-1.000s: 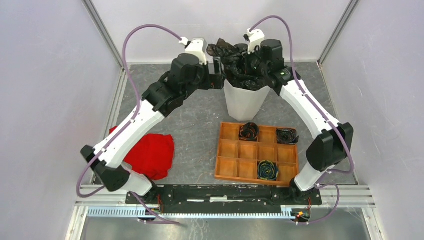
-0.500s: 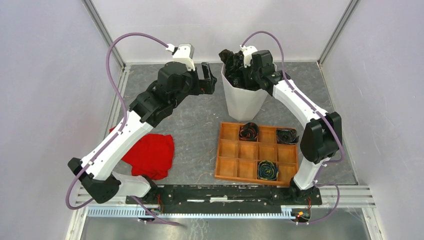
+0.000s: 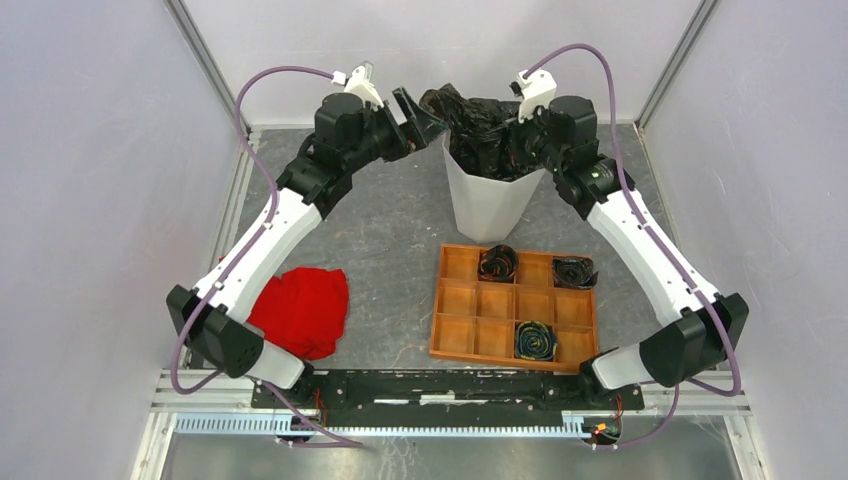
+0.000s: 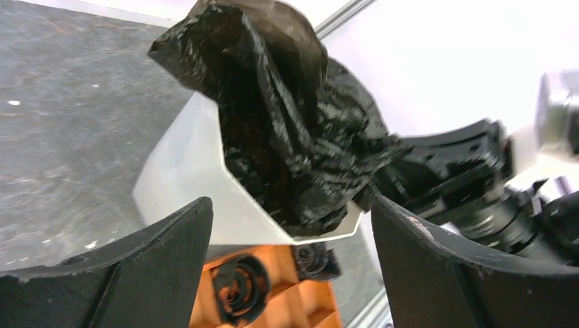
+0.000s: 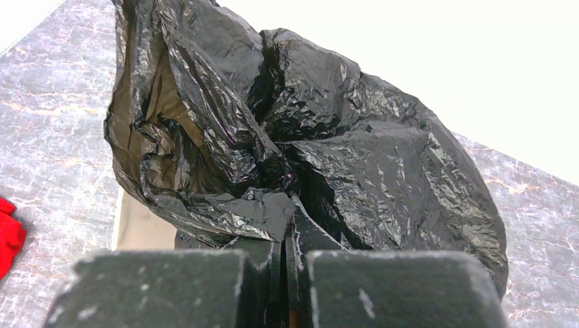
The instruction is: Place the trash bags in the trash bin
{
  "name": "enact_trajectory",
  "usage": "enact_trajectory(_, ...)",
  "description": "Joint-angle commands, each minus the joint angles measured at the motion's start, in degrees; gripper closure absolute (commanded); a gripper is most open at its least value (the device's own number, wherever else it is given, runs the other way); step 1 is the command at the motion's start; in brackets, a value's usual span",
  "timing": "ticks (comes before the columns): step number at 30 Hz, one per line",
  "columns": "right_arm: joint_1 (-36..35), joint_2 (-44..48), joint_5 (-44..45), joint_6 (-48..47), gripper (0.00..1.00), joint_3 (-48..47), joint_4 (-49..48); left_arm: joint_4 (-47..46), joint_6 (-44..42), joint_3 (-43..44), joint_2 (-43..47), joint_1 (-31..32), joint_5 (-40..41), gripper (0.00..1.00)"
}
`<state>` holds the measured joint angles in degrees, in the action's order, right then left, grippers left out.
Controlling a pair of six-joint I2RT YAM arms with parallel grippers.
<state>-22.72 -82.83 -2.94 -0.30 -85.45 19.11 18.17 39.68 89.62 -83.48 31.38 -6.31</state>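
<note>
**Black film pinched over the bin, half in and half out**

Black plastic sits clamped in the right pincer (image 5: 288, 236): its two fingers are pressed together on a fold of the trash bag (image 5: 307, 137), which balloons up and away from them in a crinkled, glossy mass. The left pincer (image 4: 290, 203) is spread wide and holds nothing. It hangs just beside the near-left side of the trash bin (image 4: 184, 171), with the bag and the bin's rim framed between its fingers but not touching either.

The bag's lower part is down inside the bin's mouth, while a large bunch stands above the rim and leans out toward the left.

The risk lies in that bunch. The film looks springy and full of air, so if it is let go now it would likely puff back up or slide over the rim. A sideways tug from the right pincer could drag it out. The bin is tall with a narrow base, and a nudge at its rim from either arm could tip it.

The bin stands on a grey mottled worktop (image 3: 380, 240). Nearer the arms lies an orange-brown tray (image 3: 437, 320) with three rolled bags (image 3: 497, 263) in separate compartments. A red cloth (image 3: 300, 310) lies at the left. Pale walls (image 3: 90, 200) and metal rails (image 3: 215, 70) close the space in.
</note>
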Motion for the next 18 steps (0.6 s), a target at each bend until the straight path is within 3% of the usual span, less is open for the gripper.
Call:
enact_trajectory(1, 0.2, 1.6, -0.4, -0.1, 1.00, 3.7, -4.6, -10.9, 12.1, 0.1, -2.6, -1.9, -10.1, 0.11)
enact_trajectory(10, 0.2, 3.5, -1.0, -0.2, 0.99, 6.1, -6.7, -16.6, 18.8, 0.4, -9.0, -1.6, -12.4, 0.34)
enact_trajectory(15, 0.2, 4.9, -1.5, 0.2, 1.00, 6.8, -7.7, -15.0, 18.9, -1.5, -9.1, -0.1, -8.3, 0.46)
enact_trajectory(18, 0.2, 6.0, -2.4, 1.5, 1.00, 7.5, -8.7, -18.7, 21.1, -6.8, -6.7, 0.6, -5.1, 0.51)
